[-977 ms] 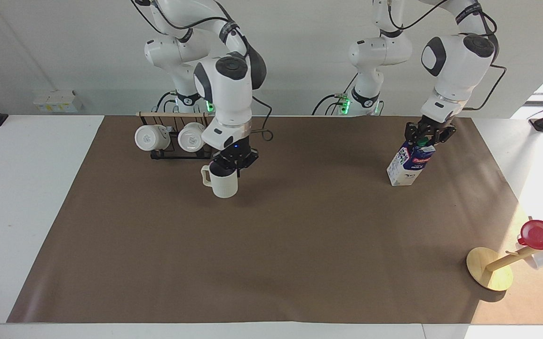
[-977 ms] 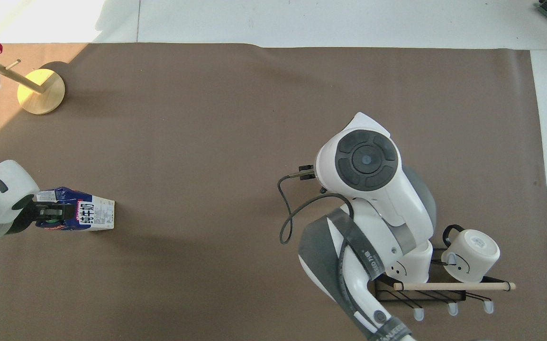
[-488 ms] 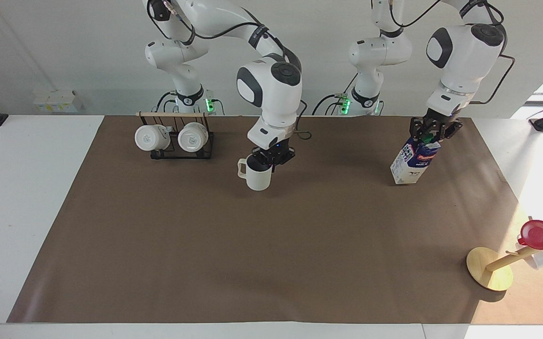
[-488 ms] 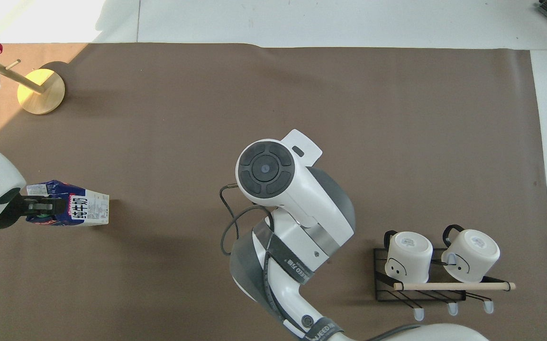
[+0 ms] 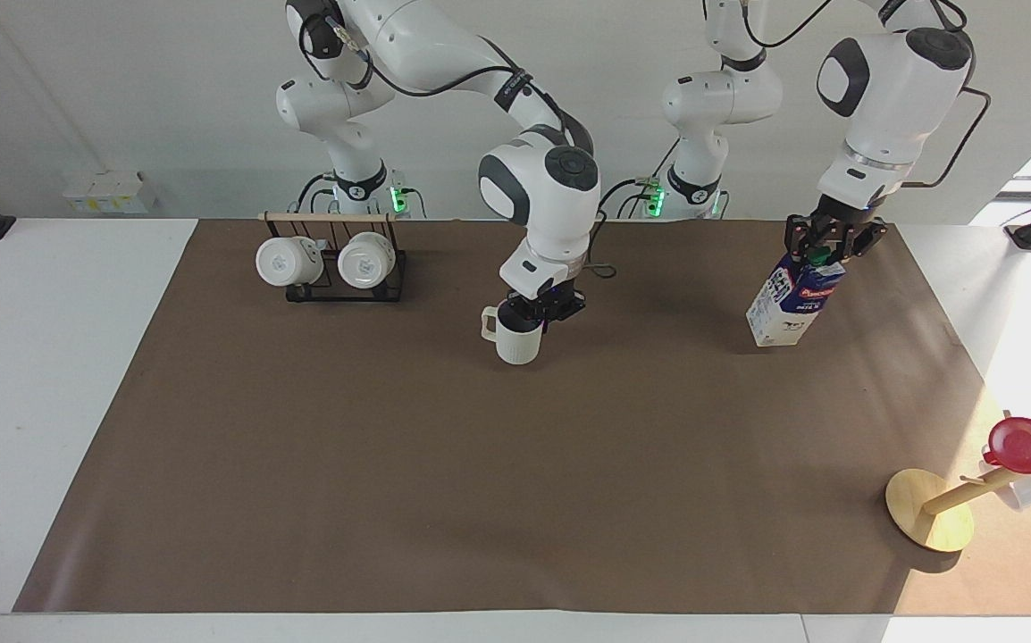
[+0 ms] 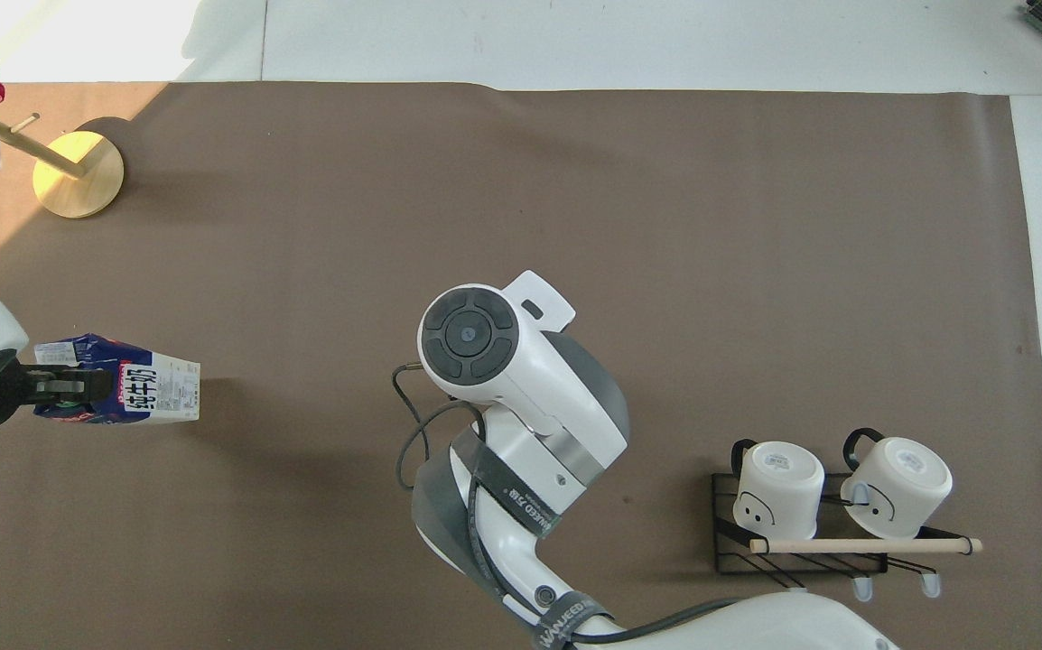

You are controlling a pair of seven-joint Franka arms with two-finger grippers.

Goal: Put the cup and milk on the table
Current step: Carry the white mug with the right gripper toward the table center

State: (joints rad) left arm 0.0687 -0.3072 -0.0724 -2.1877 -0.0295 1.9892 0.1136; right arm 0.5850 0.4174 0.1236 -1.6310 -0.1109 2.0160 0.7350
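i have both arms loaded. my right gripper is clamped on the rim of the cup, one finger down inside its dark mouth and the other outside, so the cup hangs upright with its handle turned toward the right arm's end of the table. it sits low over the middle of the brown sheet, and i can't tell whether its base already touches. in the overhead view the arm's big wrist hides the cup completely. my left gripper is pinched shut on the top ridge of the milk, just by the green cap; held only at the top, the carton swings out tilted and seems clear of the sheet, over the left arm's end. the rack with two white mugs sits close to the robots, and the wooden stand with the red cup is well away at the table's outer corner, so neither crowds where i'd judge both things need lowering.
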